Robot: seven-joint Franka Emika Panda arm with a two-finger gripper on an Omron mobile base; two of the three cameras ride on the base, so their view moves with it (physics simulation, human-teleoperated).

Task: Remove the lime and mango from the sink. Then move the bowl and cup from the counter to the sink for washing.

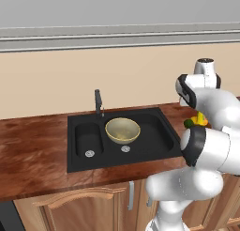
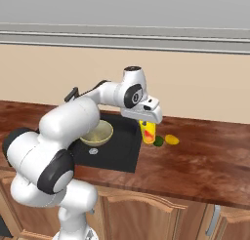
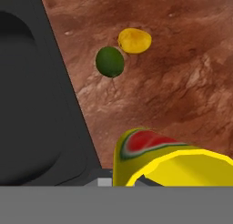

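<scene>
While the bowl [image 1: 123, 130] sits in the large basin of the sink [image 1: 75, 159], the hand [image 2: 148, 124] is closed on the cup [image 2: 148, 131], gripping it from above. Cup hangs just past the sink's right rim, over the surface [image 2: 205, 161], upright as far as the right base view shows; whether its base touches the wood can't be told. Hand view: cup's rim and red mark right under the camera, black sink wall to the left. Left to right in the right base view: bowl in the basin, partly behind the arm, then cup in the hand, then lime [image 2: 158, 141] just beside the cup, then mango [image 2: 171, 139] just beside the lime. Both fruits lie on the surface, outside the sink. Faucet [image 1: 98, 102] stands at the sink's back edge, left of the bowl.
</scene>
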